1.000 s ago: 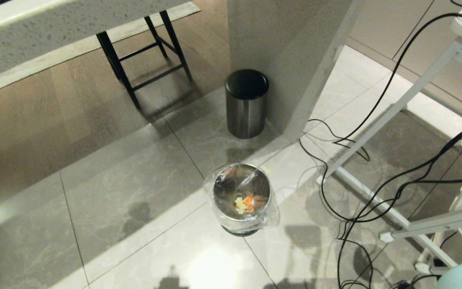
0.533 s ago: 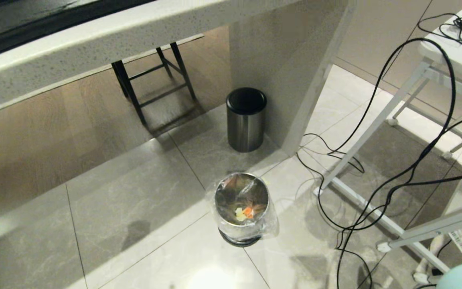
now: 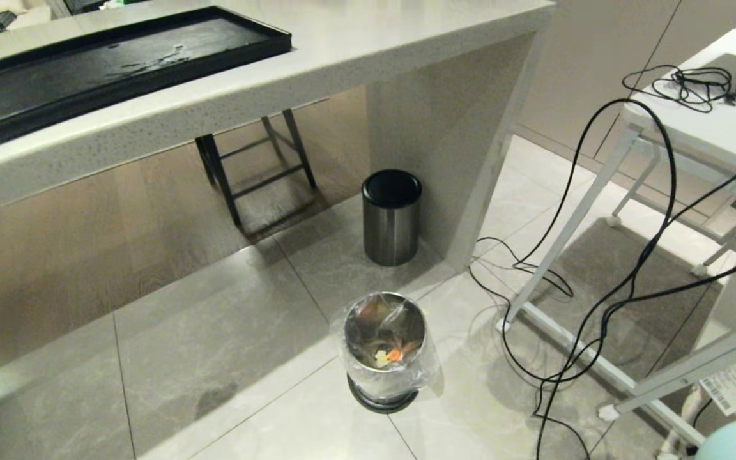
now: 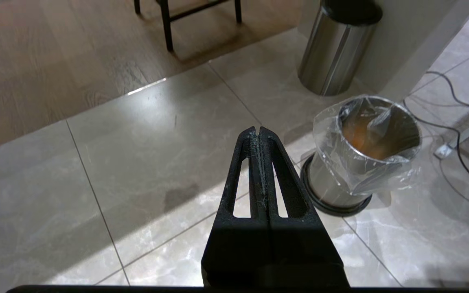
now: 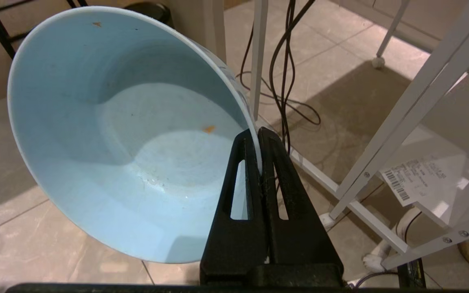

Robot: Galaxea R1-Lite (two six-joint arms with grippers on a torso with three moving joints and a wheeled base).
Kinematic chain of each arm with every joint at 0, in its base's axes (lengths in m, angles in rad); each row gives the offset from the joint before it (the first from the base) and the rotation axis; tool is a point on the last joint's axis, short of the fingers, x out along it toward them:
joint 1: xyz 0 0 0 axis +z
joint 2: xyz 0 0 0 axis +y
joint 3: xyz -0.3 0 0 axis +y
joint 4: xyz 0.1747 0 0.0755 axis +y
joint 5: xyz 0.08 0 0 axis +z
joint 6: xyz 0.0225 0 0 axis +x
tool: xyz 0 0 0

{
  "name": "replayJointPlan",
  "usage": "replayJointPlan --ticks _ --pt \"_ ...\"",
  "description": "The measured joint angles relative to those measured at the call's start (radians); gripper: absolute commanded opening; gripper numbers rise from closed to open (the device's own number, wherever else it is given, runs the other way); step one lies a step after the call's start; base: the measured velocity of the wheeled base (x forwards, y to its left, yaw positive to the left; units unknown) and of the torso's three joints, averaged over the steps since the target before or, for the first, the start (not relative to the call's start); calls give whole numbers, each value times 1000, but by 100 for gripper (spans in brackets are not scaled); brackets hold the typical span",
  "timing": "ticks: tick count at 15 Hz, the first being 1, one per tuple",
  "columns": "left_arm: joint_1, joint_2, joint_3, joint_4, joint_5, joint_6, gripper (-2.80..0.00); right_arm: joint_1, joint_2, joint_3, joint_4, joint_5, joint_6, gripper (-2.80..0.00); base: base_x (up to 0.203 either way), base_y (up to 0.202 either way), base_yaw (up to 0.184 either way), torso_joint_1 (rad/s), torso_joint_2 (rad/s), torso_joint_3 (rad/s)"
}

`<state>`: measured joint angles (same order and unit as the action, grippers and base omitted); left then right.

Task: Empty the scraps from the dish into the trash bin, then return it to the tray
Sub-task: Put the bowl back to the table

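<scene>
Glossy grey marble-look floor tiles (image 3: 214, 358) fill the foreground, with black cables (image 3: 598, 319) trailing past a white metal table frame (image 3: 572, 217). Right there on the tiles stands the small shiny metal trash bin (image 3: 385, 348), crinkly clear bag over its rim, orange and pale yellow scraps (image 3: 388, 356) lying at the bottom. Beyond it stands a brushed-steel cylinder with a black domed lid (image 3: 391, 217), and up on the pale counter (image 3: 355, 57) lies the big flat black tray (image 3: 112, 57). Only the right wrist view shows the small round pale blue dish (image 5: 128, 134) clearly: tipped, nearly clean, a few orange specks, its rim clamped in the right gripper (image 5: 259, 136). The left gripper (image 4: 257, 132) is pinched together on nothing, above the tiles.
</scene>
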<state>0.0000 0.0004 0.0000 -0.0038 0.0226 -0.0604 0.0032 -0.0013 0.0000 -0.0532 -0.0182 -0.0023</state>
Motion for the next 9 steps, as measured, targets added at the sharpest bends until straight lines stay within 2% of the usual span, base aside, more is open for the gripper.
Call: replayJointPlan --ticks 9 --pt "0 0 0 0 0 0 -280 0 0 0 0 0 0 -280 0 0 0 1 2 202"
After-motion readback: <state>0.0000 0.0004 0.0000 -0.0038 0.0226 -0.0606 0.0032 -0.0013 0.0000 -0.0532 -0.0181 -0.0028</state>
